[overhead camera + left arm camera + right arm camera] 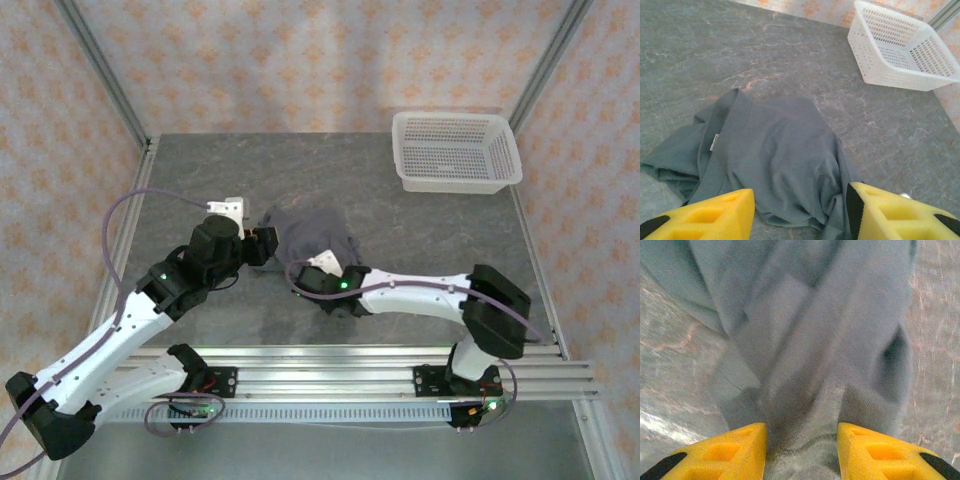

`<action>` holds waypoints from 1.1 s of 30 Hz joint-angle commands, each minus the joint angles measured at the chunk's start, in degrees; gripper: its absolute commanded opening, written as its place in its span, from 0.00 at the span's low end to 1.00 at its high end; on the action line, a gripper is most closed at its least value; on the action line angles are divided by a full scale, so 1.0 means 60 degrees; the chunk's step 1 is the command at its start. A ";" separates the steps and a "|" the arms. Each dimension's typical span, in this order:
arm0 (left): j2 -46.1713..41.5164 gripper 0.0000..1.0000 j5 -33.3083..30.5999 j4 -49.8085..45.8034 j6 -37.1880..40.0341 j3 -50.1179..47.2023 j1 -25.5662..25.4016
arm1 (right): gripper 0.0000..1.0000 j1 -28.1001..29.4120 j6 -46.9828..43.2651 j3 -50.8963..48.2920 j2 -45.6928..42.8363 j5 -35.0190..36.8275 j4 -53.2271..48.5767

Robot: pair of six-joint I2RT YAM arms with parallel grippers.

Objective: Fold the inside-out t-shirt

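Top external view has the inside-out t-shirt (312, 232) lying in a crumpled heap near the middle of the grey marbled desk (420, 240), well apart from the white mesh basket (455, 150) that stands at the far right corner. Both arms reach in toward the heap: the left end effector (264, 246) sits at its left edge and the right end effector (326, 263) at its near edge. Left wrist view shows the shirt spread and wrinkled on the desk, its collar band toward the left with a small pale label (714, 142) on it. There the yellow fingers (710, 212) stand wide apart, high over the near hem, and a fold of fabric lies loose below the gap. Right wrist view is blurred; the fingers (720, 452) of that end effector stand closer together, with bunched grey fabric filling the space between them — whether they actually pinch the cloth I cannot tell.
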 commanded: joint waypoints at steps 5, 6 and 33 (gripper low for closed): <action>0.0179 0.51 -0.0052 0.0168 -0.0194 -0.0184 0.0128 | 0.35 -0.0014 0.2491 -0.2803 -0.2406 -0.1602 0.1537; 0.0209 0.51 -0.0032 0.0154 -0.0195 -0.0169 0.0141 | 0.37 -0.0014 0.2578 -0.2916 -0.2760 -0.1615 0.1490; 0.0490 0.51 0.0348 0.0213 -0.0485 -0.0315 0.0186 | 0.46 0.0002 0.3787 0.1561 0.0689 0.0144 -0.1937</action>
